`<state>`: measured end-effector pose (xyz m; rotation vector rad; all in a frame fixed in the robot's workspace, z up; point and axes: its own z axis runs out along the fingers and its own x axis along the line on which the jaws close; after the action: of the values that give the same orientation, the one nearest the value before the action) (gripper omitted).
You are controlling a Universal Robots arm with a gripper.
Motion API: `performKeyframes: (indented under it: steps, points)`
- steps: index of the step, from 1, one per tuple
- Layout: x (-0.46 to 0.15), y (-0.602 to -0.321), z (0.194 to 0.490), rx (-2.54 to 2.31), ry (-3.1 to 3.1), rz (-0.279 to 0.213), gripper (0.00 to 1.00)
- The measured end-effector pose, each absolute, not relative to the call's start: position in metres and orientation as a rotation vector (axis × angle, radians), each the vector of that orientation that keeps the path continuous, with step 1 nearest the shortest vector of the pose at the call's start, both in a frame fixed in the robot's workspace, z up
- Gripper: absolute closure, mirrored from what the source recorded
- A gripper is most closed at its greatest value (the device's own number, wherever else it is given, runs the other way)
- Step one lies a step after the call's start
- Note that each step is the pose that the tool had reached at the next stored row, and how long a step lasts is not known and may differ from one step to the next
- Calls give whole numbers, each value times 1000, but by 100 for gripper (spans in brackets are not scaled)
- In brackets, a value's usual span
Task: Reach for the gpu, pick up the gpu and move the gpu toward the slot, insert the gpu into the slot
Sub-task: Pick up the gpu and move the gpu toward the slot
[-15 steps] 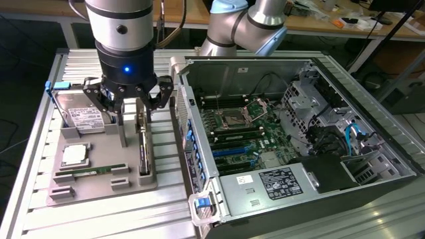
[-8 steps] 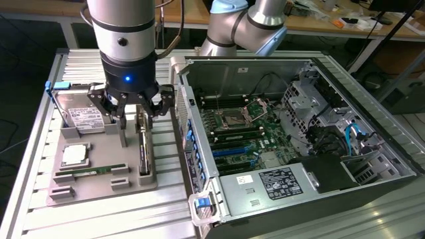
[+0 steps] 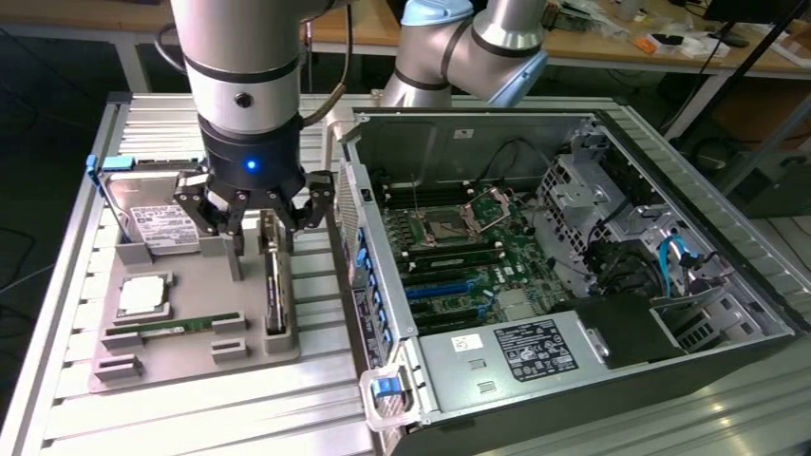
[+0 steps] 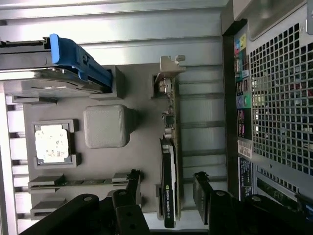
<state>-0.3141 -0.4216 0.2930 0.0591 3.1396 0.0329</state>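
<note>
On the slatted metal table (image 3: 165, 423) the gpu (image 3: 273, 294) stands on edge in its grey tray (image 3: 190, 366), the gripper (image 3: 260, 228) low over it, fingers spread either side, nothing pinched yet, so lifting, carrying and seating it in the blue slot (image 3: 446, 282) are all left to do.

Lit evenly from overhead, fairly bright, soft shadows only. Washed-out glare on the ribbed metal table (image 4: 146, 29). Darker inside the computer case (image 3: 438, 147), dim background.
</note>
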Motion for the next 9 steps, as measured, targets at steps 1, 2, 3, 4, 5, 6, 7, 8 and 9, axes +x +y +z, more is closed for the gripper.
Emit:
performKeyframes:
  steps: [1,2,3,4,5,6,7,8,9]
  points:
    - [-314,-422,291,42,3140,33,44]
    - [-314,-422,289,38,3140,33,44]
    - [-314,-422,288,38,3140,33,44]
    - [-314,-422,286,37,3141,33,44]
    - [-314,-422,284,37,3141,33,44]
    - [-314,-422,282,37,3142,33,44]
    - [-314,-422,280,37,3142,33,44]
    - [-314,-422,278,37,3142,33,44]
    - [-314,-422,276,37,3143,33,44]
